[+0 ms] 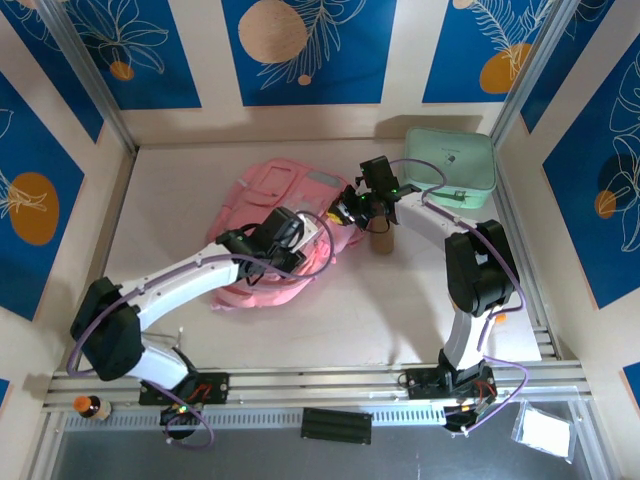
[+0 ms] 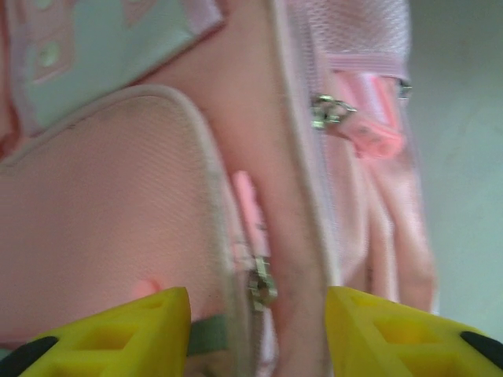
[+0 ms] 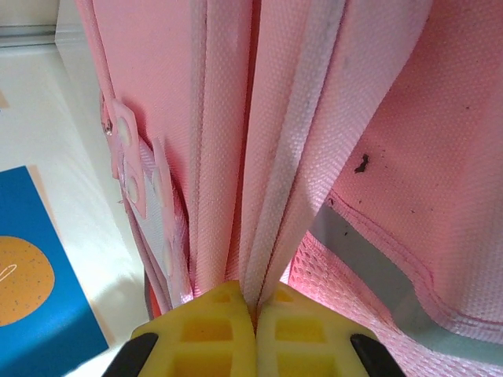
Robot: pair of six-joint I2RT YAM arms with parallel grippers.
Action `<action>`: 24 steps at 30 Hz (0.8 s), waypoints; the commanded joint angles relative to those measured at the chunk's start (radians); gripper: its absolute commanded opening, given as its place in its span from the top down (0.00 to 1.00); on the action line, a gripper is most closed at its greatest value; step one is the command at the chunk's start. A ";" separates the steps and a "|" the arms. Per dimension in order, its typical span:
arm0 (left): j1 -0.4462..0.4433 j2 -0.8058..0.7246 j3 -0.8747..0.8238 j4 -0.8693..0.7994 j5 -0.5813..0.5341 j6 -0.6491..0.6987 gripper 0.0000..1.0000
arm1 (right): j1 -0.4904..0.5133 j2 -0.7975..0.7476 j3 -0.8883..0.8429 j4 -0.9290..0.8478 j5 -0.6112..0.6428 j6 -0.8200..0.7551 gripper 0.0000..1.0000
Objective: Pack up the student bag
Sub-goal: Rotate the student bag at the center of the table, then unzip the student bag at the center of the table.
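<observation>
The student bag [image 1: 262,196], a soft pink backpack, lies in the middle of the table, its right edge lifted. My left gripper [image 1: 316,240] hovers over the bag's near right side. In the left wrist view its yellow jaws [image 2: 258,330] stand open, with a metal zipper pull [image 2: 262,284] between them and untouched. A second zipper pull [image 2: 330,111] sits further up the bag [image 2: 102,212]. My right gripper [image 1: 352,206] is shut on the bag's right edge. Up close, that gripper [image 3: 255,314] pinches folds of pink fabric [image 3: 228,141] beside a pale grey strip [image 3: 369,271].
A mint green hard case [image 1: 450,165] stands at the back right. A small brown cylinder [image 1: 381,241] stands just right of the bag. Off the table's front edge are a small bottle [image 1: 90,407], a black block [image 1: 336,425] and a clear packet [image 1: 546,432].
</observation>
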 commanded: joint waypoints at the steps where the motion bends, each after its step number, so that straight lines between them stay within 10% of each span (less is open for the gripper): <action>1: 0.000 -0.009 0.077 -0.033 -0.076 -0.012 0.50 | 0.016 -0.039 0.032 -0.018 -0.104 -0.006 1.00; 19: 0.050 0.158 0.252 -0.357 0.006 -0.018 0.47 | 0.012 -0.038 0.032 -0.018 -0.111 -0.009 1.00; 24: 0.058 0.226 0.294 -0.401 -0.041 -0.018 0.64 | 0.009 -0.041 0.032 -0.028 -0.104 -0.026 0.98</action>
